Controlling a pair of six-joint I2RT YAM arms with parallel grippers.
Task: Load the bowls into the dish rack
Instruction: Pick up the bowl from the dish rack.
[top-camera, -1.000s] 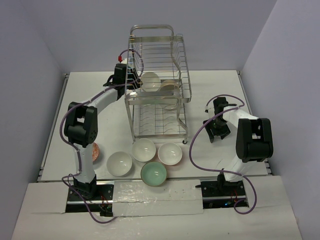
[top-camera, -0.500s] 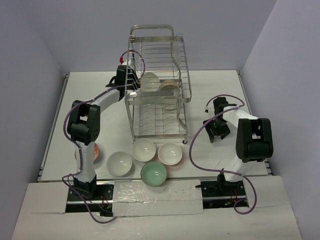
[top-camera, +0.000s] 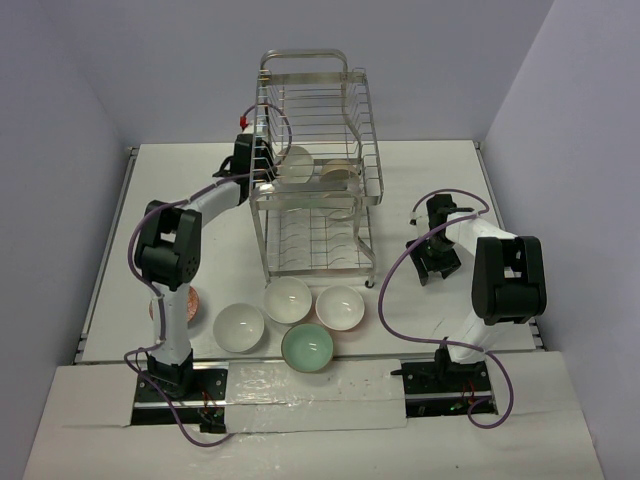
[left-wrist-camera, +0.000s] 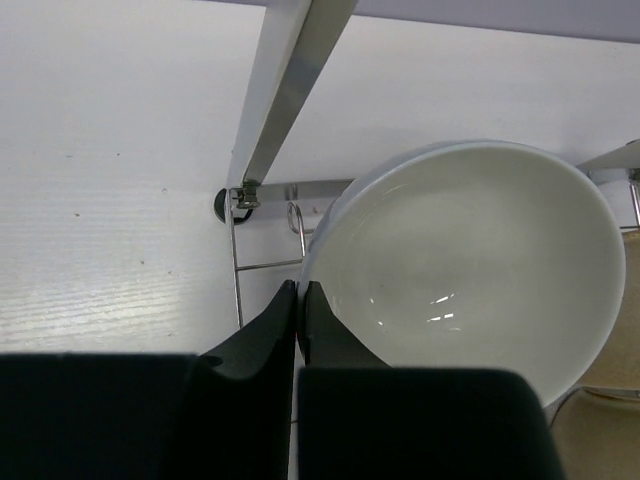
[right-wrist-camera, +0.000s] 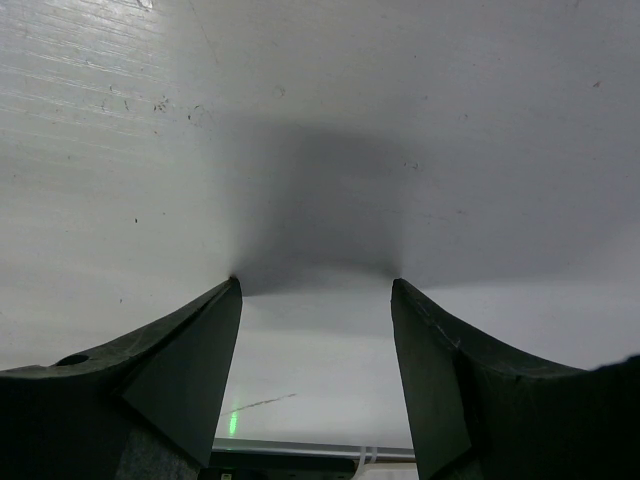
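The silver wire dish rack (top-camera: 318, 120) stands at the table's middle back. My left gripper (top-camera: 262, 163) is at its upper tier's left side, shut on the rim of a white bowl (top-camera: 296, 163), held on edge inside that tier; in the left wrist view the gripper (left-wrist-camera: 298, 292) pinches the bowl's (left-wrist-camera: 470, 260) left rim. A second pale bowl (top-camera: 338, 171) sits in the upper tier to its right. Three white bowls (top-camera: 240, 327) (top-camera: 287, 300) (top-camera: 340, 307) and a mint green bowl (top-camera: 307, 348) sit on the table in front of the rack. An orange-red bowl (top-camera: 191, 302) is partly hidden behind the left arm. My right gripper (top-camera: 428, 268) is open and empty, fingertips on the table (right-wrist-camera: 315, 285).
The rack's lower tier (top-camera: 316, 240) holds no bowls that I can see. A rack post (left-wrist-camera: 290, 90) crosses the left wrist view close to the held bowl. Walls close in the table on three sides. Cables loop off both arms.
My left gripper has shut on the rim of the white bowl in the upper tier. The right arm has not moved.
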